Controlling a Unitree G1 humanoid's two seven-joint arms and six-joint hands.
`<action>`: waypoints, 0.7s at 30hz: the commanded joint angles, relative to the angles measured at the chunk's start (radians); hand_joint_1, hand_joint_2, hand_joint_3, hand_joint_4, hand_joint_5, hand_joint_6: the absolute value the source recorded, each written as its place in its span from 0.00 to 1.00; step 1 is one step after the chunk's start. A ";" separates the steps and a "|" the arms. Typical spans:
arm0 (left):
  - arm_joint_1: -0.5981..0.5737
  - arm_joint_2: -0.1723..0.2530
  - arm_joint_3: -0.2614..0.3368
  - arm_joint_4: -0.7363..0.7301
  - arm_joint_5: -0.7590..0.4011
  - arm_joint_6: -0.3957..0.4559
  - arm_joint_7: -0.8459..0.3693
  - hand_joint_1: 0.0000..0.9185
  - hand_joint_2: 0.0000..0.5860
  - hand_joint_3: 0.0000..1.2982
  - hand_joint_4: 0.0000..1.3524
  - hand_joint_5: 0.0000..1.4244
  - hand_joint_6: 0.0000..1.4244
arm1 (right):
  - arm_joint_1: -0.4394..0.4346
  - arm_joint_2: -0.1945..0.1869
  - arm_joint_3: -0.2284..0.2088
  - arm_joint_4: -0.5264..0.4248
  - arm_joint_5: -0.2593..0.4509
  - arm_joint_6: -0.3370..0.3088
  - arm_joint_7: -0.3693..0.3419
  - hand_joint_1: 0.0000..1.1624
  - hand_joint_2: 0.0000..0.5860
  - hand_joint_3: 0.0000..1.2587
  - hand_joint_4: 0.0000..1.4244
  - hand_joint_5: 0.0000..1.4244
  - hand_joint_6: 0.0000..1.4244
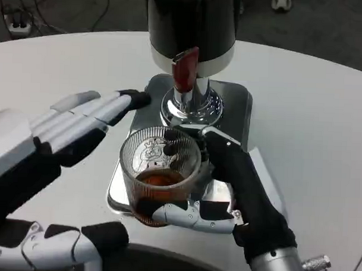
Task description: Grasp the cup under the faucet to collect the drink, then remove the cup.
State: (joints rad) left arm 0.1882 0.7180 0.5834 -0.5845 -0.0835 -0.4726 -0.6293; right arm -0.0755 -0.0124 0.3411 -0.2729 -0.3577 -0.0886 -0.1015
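A clear ribbed glass cup [160, 173] with dark drink in its bottom is held above the steel drip tray [237, 102], just in front of the dispenser's chrome stem [191, 106]. The dispenser [192, 29] has a dark body and a red tap lever [185, 69] above the cup's far side. My right hand [238, 191], in a black glove, grips the cup from the right, with fingers wrapped round its front and back. My left hand [80, 123] hovers to the left of the cup with fingers stretched out toward the tray, holding nothing.
The round white table [312, 116] spreads out on all sides of the tray. A power strip [18, 21] and cables lie on the dark floor beyond the table's far left edge.
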 commanded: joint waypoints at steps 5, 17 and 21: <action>0.129 0.013 0.080 0.022 -0.019 -0.175 -0.041 0.00 0.31 0.00 0.00 0.00 0.00 | 0.041 -0.066 -0.039 -0.170 0.070 0.018 0.155 0.79 0.15 0.67 0.61 0.76 0.74; 0.271 0.004 0.189 0.049 -0.058 -0.309 -0.054 0.00 0.30 0.00 0.00 0.00 0.00 | 0.038 -0.110 -0.099 -0.270 0.138 0.083 0.267 0.79 0.15 0.67 0.61 0.76 0.74; 0.324 -0.005 0.230 0.040 -0.070 -0.334 -0.058 0.00 0.30 0.00 0.00 0.00 0.00 | 0.033 -0.125 -0.133 -0.325 0.164 0.124 0.302 0.79 0.15 0.67 0.61 0.76 0.74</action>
State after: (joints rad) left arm 0.4781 0.7221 0.7848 -0.5382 -0.1466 -0.7812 -0.6728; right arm -0.0292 -0.1332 0.2241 -0.5315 -0.2299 0.0233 0.1869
